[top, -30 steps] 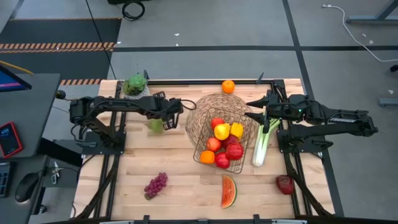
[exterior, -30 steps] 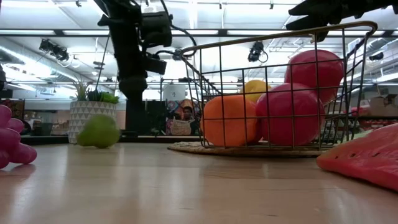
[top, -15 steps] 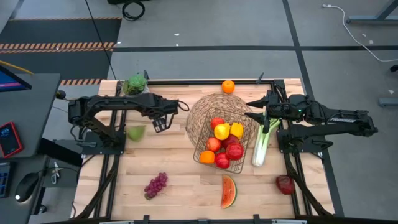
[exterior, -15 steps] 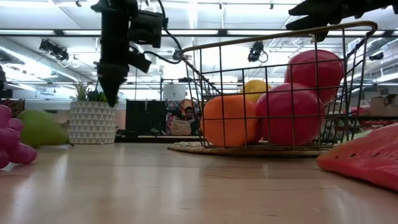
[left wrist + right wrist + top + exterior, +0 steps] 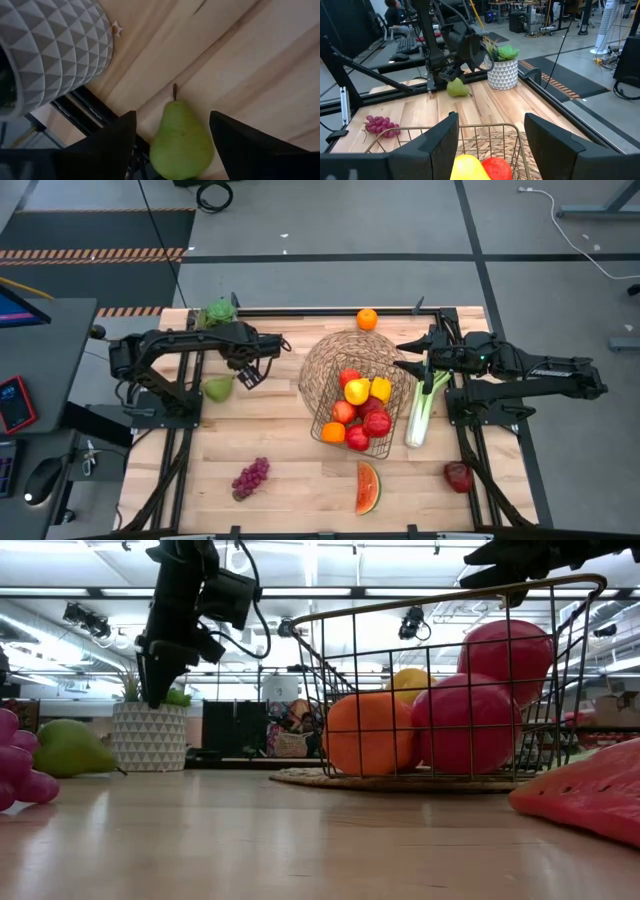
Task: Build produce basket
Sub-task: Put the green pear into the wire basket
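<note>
Produce sits in the wire basket [image 5: 352, 395] in the middle of the table [image 5: 290, 470]. Apples [image 5: 376, 423], oranges [image 5: 333, 432] and yellow pieces [image 5: 357, 391] fill it. A green pear [image 5: 217, 388] lies at nine o'clock from the basket. The left gripper [image 5: 243, 376] hangs just beside the pear, fingers apart, holding nothing. The right gripper [image 5: 412, 356], at three o'clock, is partly open and grips nothing.

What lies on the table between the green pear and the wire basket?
Nothing: in the high view, only bare wood separates the green pear from the basket; the open left gripper hangs above that stretch.
</note>
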Controlling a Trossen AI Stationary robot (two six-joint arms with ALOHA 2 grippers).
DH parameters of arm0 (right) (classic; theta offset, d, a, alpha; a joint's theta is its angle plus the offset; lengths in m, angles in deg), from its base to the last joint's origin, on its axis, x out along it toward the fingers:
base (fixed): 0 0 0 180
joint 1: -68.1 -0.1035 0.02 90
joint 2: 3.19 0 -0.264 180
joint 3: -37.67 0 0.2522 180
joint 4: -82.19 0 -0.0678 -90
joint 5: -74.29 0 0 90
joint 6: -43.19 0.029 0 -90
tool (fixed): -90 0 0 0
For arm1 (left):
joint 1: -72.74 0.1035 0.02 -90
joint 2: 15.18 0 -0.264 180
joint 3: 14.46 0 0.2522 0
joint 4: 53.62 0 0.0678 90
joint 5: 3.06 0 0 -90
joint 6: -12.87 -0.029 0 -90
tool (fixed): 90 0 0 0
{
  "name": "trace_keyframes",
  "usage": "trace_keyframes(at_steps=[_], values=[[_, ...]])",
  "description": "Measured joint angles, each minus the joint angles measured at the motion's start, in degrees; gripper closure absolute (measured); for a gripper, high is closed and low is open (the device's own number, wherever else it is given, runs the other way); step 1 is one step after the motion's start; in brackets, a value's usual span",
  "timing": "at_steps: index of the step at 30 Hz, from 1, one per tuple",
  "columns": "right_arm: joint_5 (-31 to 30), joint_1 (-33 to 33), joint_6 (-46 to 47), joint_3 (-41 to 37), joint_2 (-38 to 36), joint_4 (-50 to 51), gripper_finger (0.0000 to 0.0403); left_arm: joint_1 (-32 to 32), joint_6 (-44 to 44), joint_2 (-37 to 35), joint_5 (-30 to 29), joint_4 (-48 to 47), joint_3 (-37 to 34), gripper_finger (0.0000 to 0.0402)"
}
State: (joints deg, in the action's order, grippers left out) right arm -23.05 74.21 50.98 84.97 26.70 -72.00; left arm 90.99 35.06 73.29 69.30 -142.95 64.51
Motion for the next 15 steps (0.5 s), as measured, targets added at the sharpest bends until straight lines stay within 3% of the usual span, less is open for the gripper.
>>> trace_keyframes(at_steps=[7, 15], values=[[0.00, 0.00, 0.00, 0.00, 0.00, 0.00, 0.0172, 0.40, 7.92, 0.02, 2.46, -0.90, 0.00, 0.0143], [0.00, 0.00, 0.00, 0.00, 0.00, 0.00, 0.0172, -7.18, 15.96, 0.04, 0.88, -2.24, -0.05, 0.0158]])
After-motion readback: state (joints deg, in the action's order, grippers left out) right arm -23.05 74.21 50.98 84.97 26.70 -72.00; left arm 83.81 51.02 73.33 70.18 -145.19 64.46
